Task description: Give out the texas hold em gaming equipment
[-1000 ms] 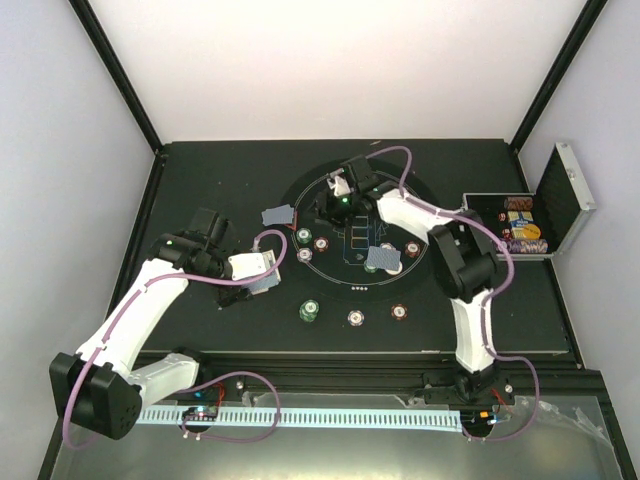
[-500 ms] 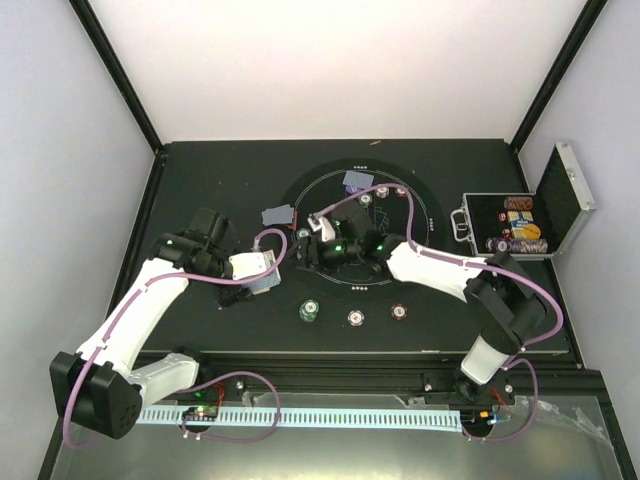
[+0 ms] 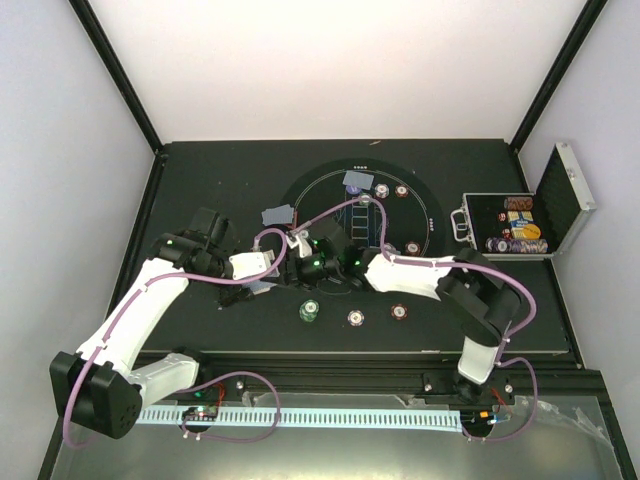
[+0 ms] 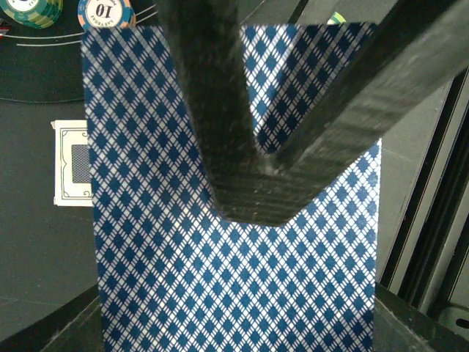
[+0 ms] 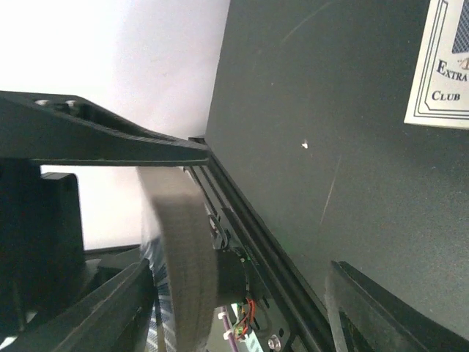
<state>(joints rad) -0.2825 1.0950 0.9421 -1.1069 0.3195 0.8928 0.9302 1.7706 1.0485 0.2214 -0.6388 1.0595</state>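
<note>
Cards in a deck [image 4: 220,293] with blue-diamond backs are clamped by the left gripper [image 4: 253,194], whose jaws are wide apart on its side edges, just off the left rim of the mat [image 3: 425,215]. The right gripper [image 3: 292,268] is stretched leftward across the mat to just beside that deck. Its jaws are seen well apart, and in the right wrist view a blurred grey band, apparently the deck's edge, is seen between them. Whether either finger touches it cannot be told.

A loose card [image 4: 73,165] with a bordered face is seen flat on the table [image 3: 200,175] under the left gripper. A card pile [image 3: 277,215] is laid just outside the mat's left rim, and more cards [image 3: 358,180] are laid at its far rim.

A white chip [image 3: 381,190] and a red chip [image 3: 401,190] are placed side by side on the far part of the mat, with another red one [image 3: 412,248] on its right part. A green stack [image 3: 310,312], a second white chip [image 3: 356,318] and a brown-red chip [image 3: 399,312] are set in a row just outside the near rim. The case [image 3: 560,200] is stood open at the right, with chips inside.
</note>
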